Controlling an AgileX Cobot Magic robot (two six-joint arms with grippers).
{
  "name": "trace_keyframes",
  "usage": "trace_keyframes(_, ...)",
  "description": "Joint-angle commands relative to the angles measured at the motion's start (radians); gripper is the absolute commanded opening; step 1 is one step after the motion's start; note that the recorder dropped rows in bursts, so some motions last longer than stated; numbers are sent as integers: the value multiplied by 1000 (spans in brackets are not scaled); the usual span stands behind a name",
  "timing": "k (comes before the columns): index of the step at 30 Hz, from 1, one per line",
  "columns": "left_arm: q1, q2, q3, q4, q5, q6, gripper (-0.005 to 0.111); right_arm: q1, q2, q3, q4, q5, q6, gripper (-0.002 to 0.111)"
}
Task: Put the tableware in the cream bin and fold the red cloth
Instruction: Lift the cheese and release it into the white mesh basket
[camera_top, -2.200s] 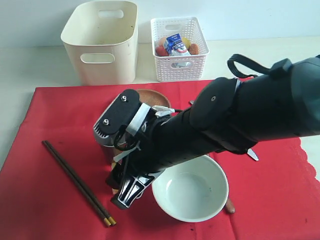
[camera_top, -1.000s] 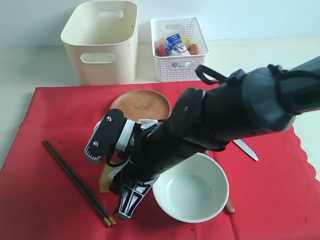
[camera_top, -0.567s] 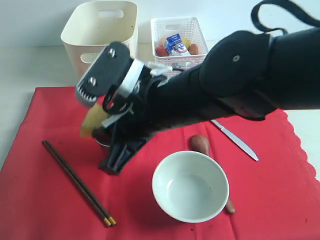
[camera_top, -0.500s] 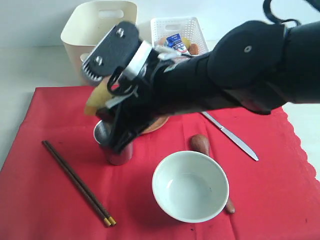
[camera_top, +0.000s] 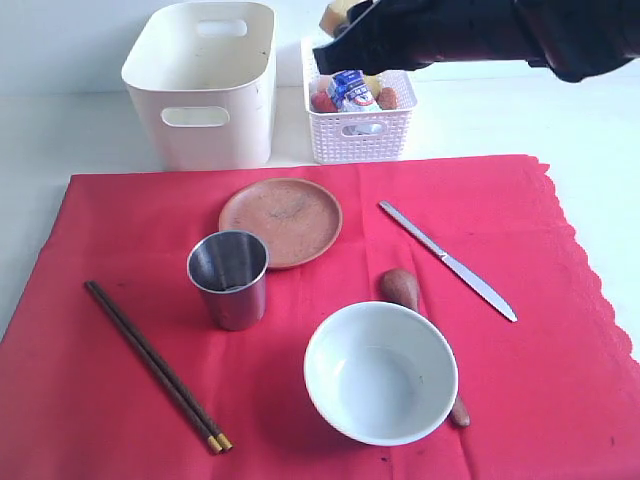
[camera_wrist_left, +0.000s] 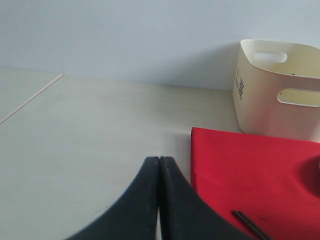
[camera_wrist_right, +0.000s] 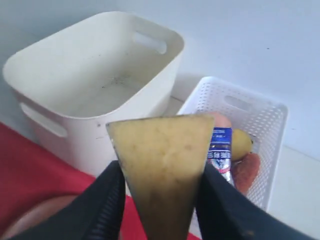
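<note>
The tableware lies on the red cloth (camera_top: 120, 250): clay plate (camera_top: 281, 220), steel cup (camera_top: 229, 278), pale bowl (camera_top: 381, 372), knife (camera_top: 447, 260), wooden spoon (camera_top: 400, 288) partly under the bowl, and chopsticks (camera_top: 155, 365). The cream bin (camera_top: 200, 80) stands behind the cloth with nothing in it. My right gripper (camera_top: 345, 25) hangs high above the white basket, shut on a yellow cheese wedge (camera_wrist_right: 160, 150). My left gripper (camera_wrist_left: 159, 161) is shut on nothing, high over the bare table beside the cloth's edge (camera_wrist_left: 250, 170), and does not show in the exterior view.
A white lattice basket (camera_top: 360, 100) to the right of the bin holds a milk carton (camera_top: 349, 88) and other food. The cloth's scalloped edge (camera_top: 590, 270) runs along the right. Pale tabletop (camera_wrist_left: 90, 130) surrounds the cloth.
My right arm has lifted off the cloth with the cheese wedge and swung back over the white basket. That has uncovered the cup, plate and knife.
</note>
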Motion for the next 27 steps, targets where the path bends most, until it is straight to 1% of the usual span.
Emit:
trace_keyframes(1, 4, 3, 0, -3, -4, 0, 2, -57, 102, -96, 0, -32, 10, 0)
trace_keyframes(4, 4, 3, 0, -3, -4, -2, 2, -79, 185, -146, 0, -107, 10, 0)
trace_keyframes(8, 4, 3, 0, -3, -4, -2, 2, -86, 317, -231, -5, -260, 3, 0)
trace_keyframes(14, 4, 3, 0, -3, -4, -2, 2, -86, 530, -411, -13, -233, 3, 0)
trace_keyframes(16, 4, 3, 0, -3, -4, -2, 2, -86, 567, -437, -13, -233, 3, 0)
trace_keyframes(19, 4, 3, 0, -3, -4, -2, 2, -86, 583, -444, -6, -282, 3, 0)
trace_keyframes(20, 4, 3, 0, -3, -4, -2, 2, -86, 585, -444, -4, -283, 3, 2)
trace_keyframes(23, 4, 3, 0, -3, -4, -2, 2, -84, 585, -444, -4, -283, 3, 12)
trace_keyframes(27, 4, 3, 0, -3, -4, -2, 2, -84, 585, -444, -4, -286, 3, 29)
